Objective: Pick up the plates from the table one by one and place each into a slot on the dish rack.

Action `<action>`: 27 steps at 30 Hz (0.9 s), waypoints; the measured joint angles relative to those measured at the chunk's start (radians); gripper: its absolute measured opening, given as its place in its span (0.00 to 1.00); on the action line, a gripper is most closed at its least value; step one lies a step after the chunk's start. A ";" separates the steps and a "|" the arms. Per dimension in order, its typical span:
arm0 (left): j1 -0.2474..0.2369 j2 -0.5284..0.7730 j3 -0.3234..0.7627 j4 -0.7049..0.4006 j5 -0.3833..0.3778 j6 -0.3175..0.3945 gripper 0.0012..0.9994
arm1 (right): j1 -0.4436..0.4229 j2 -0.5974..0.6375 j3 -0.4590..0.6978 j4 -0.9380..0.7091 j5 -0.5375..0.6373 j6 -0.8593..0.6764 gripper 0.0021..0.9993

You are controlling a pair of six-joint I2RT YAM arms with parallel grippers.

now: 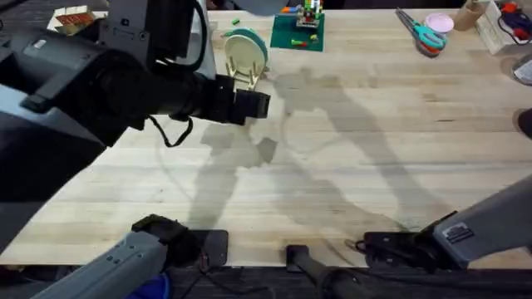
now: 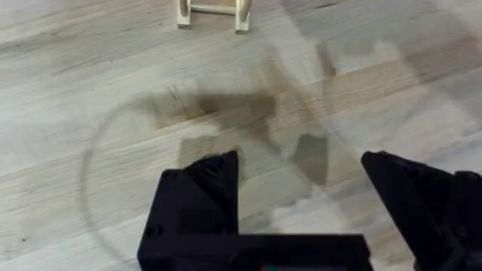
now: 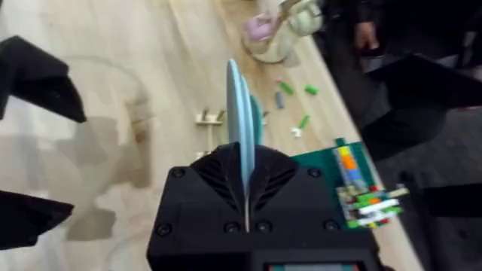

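Observation:
The dish rack (image 1: 248, 79) stands at the far side of the table (image 1: 349, 166). A cream plate (image 1: 243, 51) stands upright in it, with a teal plate (image 1: 265, 41) just behind. My left gripper (image 1: 253, 104) hovers on the near side of the rack. In the left wrist view the left gripper (image 2: 300, 162) is open over bare wood, with the rack's foot (image 2: 211, 15) ahead. My right gripper (image 3: 247, 162) is shut on a pale blue plate (image 3: 239, 105), held edge-on and upright. Far beyond it are the rack (image 3: 209, 117) and the teal plate (image 3: 257, 120).
A green baseplate with toy bricks (image 1: 297, 31) sits right of the rack, and loose green bricks (image 1: 236, 21) lie behind it. Scissors (image 1: 424, 35) and a pink dish (image 1: 439, 22) lie at the far right. The left arm covers the table's left part.

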 joint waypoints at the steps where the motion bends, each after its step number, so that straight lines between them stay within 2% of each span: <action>1: 0.000 0.000 0.000 0.000 0.000 0.000 1.00 | 0.002 0.010 0.000 -0.005 -0.007 0.002 0.03; 11: 0.000 0.000 0.000 0.000 0.000 0.000 1.00 | 0.030 0.097 0.000 -0.007 -0.038 0.022 0.03; 27: 0.000 0.000 0.000 0.000 0.000 0.000 0.99 | 0.049 0.164 0.000 0.059 -0.041 0.040 0.03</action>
